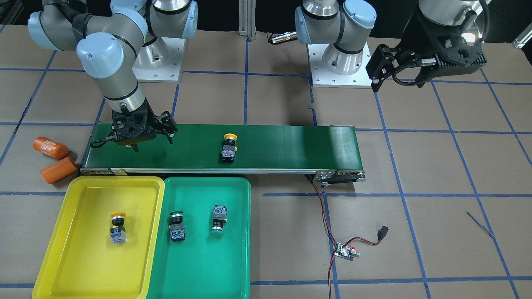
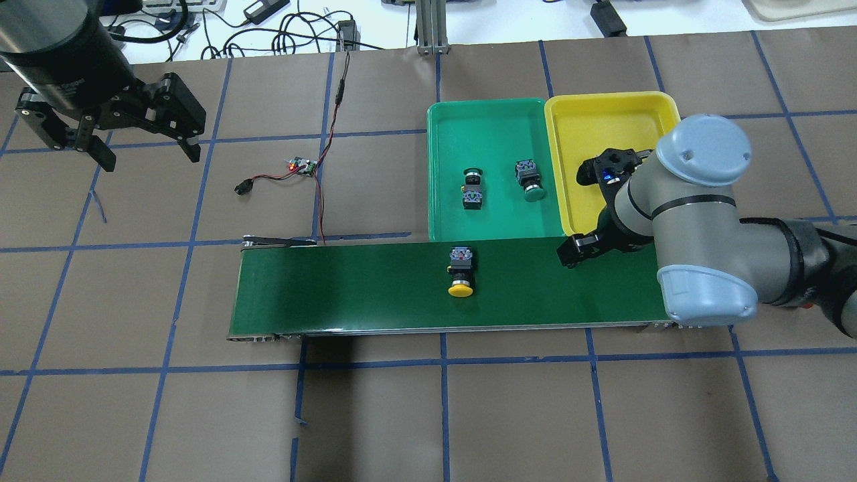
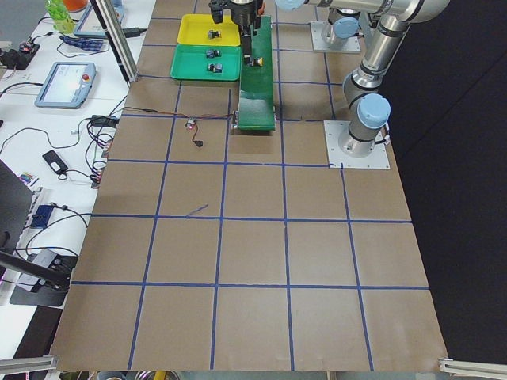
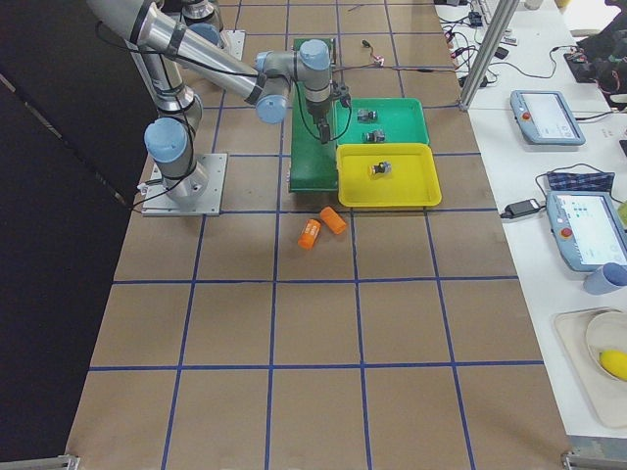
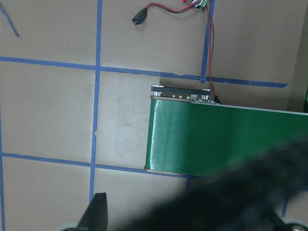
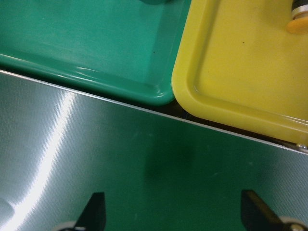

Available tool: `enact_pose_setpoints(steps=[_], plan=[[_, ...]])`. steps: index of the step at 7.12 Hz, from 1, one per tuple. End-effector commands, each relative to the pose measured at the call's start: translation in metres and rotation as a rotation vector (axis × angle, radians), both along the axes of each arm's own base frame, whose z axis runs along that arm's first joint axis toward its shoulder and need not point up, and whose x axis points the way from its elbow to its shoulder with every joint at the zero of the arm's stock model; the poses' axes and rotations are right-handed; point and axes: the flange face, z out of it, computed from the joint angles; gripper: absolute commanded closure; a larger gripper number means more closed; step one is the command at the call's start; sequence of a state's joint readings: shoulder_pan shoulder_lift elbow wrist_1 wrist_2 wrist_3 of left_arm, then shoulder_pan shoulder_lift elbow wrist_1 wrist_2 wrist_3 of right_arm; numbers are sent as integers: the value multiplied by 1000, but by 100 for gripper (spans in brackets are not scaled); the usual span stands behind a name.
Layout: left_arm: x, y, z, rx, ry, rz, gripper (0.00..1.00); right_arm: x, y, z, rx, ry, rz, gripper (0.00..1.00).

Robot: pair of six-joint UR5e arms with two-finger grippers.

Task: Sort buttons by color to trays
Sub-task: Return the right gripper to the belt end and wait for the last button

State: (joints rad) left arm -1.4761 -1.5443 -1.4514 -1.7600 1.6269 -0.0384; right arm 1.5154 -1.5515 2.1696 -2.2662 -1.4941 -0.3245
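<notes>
One yellow-capped button lies on its side mid-way along the dark-green belt. Another yellow button rests in the yellow tray; only part of it shows in the right wrist view. Two green-capped buttons lie in the green tray. My right gripper hangs open and empty over the belt's end beside the trays. My left gripper is open and empty, high above the bare table.
Two orange cylinders lie on the table past the belt's end near the yellow tray. A small controller board with red and black wires runs to the belt's other end. Both arm bases stand behind the belt.
</notes>
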Motion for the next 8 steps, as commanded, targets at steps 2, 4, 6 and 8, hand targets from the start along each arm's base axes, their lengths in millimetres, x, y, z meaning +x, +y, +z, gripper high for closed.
enact_pose_setpoints(steps=[2, 4, 6, 8], plan=[[-2, 3, 1, 26, 2, 45, 0, 1, -2, 3, -9, -1, 2, 0], [0, 0, -3, 38, 7, 56, 0, 3, -3, 3, -13, -1, 6, 0], [-4, -2, -5, 40, 27, 53, 0, 4, -3, 1, -7, -2, 4, 0], [-6, -10, -8, -16, 27, 35, 0, 4, -6, -8, 12, -1, -1, 0]])
